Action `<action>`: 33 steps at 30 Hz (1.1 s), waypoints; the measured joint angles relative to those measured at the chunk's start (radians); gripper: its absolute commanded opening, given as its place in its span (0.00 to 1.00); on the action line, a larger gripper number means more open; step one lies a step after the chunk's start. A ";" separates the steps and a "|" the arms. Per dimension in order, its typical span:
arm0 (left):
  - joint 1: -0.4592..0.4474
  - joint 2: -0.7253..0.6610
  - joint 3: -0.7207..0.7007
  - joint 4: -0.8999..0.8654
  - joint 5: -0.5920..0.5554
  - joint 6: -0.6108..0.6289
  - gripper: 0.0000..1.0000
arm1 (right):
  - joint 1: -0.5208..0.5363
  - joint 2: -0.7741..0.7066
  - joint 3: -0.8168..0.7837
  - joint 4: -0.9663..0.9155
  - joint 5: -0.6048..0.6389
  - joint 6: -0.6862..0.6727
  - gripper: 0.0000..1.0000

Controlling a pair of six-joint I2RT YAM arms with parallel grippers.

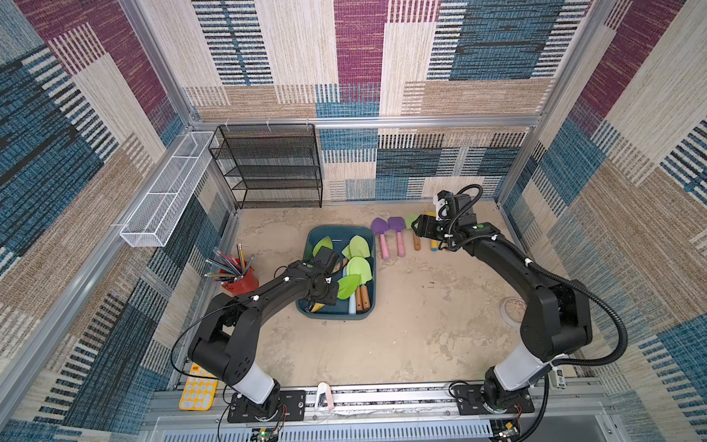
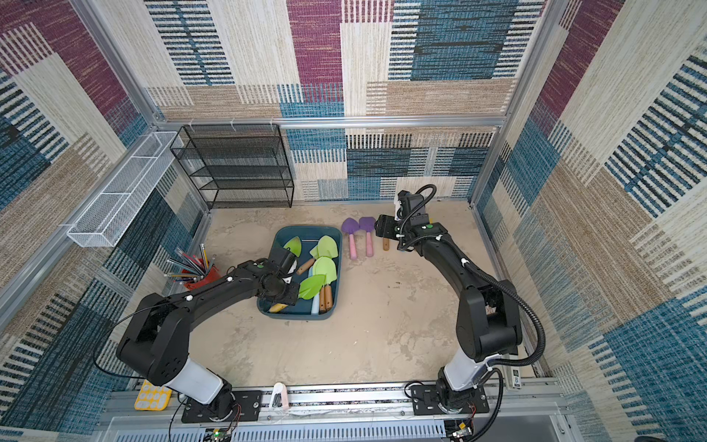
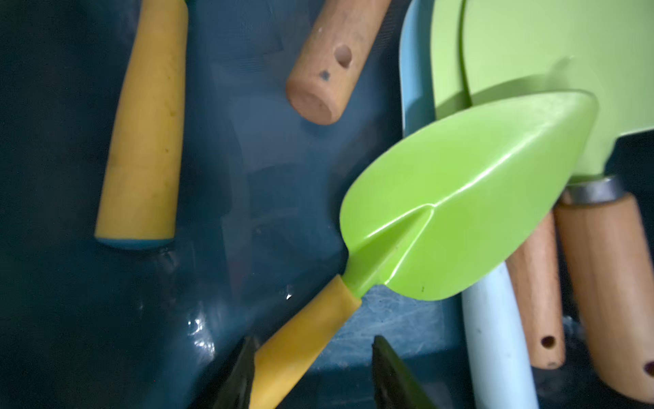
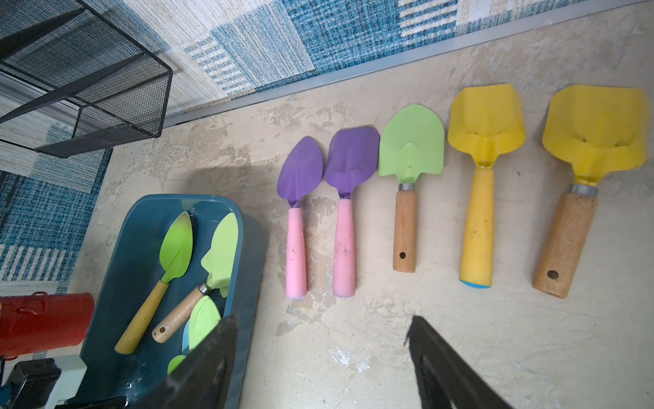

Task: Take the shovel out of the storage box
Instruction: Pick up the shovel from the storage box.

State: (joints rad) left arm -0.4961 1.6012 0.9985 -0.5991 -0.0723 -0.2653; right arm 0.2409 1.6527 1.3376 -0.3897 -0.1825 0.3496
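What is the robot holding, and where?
Nothing yet. The left gripper has its jaws open around the yellow handle of a green shovel; the right gripper is open and empty.

a dark teal-blue storage box [image 1: 336, 315] is standing out against a mottled sandy-beige bench [image 1: 421, 336], with lime-green blades [image 1: 361, 247] glowing inside it. one lime-green shovel [image 3: 460, 198] is showing a mustard-yellow handle, among tan wooden handles [image 3: 332, 60] and a pale blue handle [image 3: 495, 336]. on the bench, two purple shovels [image 4: 300, 170] are wearing pink handles, a light green shovel [image 4: 412, 141] is wearing brown wood, and two yellow scoops [image 4: 486, 117] are carrying one yellow handle with a blue end cap and one wooden handle. the patchwork walls [image 1: 359, 49] are displaying woven blue, magenta, cream and tan blocks, some striped. a black mesh rack [image 1: 267, 168], a white wire basket [image 1: 164, 203] and a red cup [image 1: 246, 285] are adding contrast.
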 measured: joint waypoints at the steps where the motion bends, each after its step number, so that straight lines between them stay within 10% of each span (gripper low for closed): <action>1: -0.002 0.003 0.000 -0.001 0.000 0.003 0.57 | 0.000 0.000 0.000 0.000 0.000 0.000 0.78; 33: -0.008 0.243 0.194 -0.069 0.011 -0.014 0.24 | 0.000 -0.010 -0.011 0.006 0.010 0.000 0.78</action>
State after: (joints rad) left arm -0.5037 1.8446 1.1923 -0.6678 -0.0608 -0.2794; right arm 0.2409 1.6428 1.3262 -0.3836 -0.1722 0.3496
